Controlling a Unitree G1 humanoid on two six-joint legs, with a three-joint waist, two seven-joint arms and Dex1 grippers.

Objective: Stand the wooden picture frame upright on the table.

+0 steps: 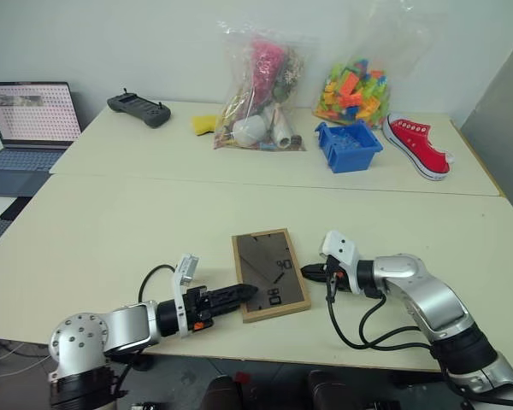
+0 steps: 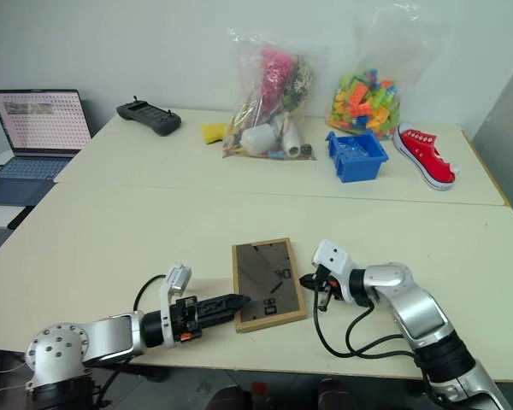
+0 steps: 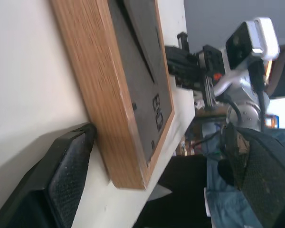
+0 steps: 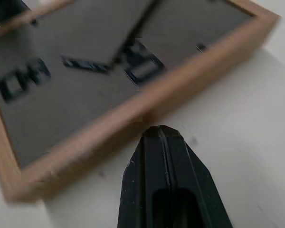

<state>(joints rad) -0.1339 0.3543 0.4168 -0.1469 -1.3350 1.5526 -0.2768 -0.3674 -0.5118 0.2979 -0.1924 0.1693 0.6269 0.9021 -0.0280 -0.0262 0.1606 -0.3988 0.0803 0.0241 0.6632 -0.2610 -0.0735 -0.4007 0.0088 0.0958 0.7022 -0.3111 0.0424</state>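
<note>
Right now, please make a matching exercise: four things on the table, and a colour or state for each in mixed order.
Things:
1. wooden picture frame
2. plastic bin
3. sneaker
4. laptop

States:
A. red with white sole
B. open, screen lit
C. lying flat near the front edge
D. blue

Pairs: 1-C, 2-D, 3-A, 4-B

The open grey laptop [image 1: 27, 128] is cut off by the picture's edge — its screen text too small to read.
</note>
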